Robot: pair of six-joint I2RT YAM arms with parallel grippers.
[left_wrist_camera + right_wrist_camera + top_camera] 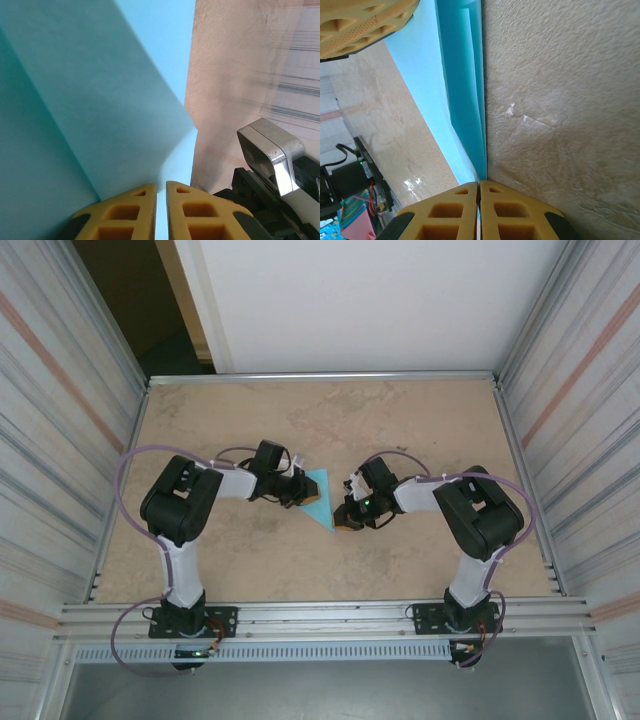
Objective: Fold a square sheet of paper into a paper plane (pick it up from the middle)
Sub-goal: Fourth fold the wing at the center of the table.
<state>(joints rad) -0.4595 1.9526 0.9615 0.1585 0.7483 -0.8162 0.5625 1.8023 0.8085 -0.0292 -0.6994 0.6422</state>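
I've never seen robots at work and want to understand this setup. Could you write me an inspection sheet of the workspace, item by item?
Surface: tan, mottled table with a metal rim.
Job's things: one folded light-blue paper, a pointed triangle, lying between the two arms.
Clutter: nothing seen.
Hands: left hand slightly open at the paper's edge; right hand shut on its layered end.
Cables: a purple cable loops off the left arm; another purple cable runs along the right arm.
Surroundings: ribbed metal walls on both sides, a white panel behind.
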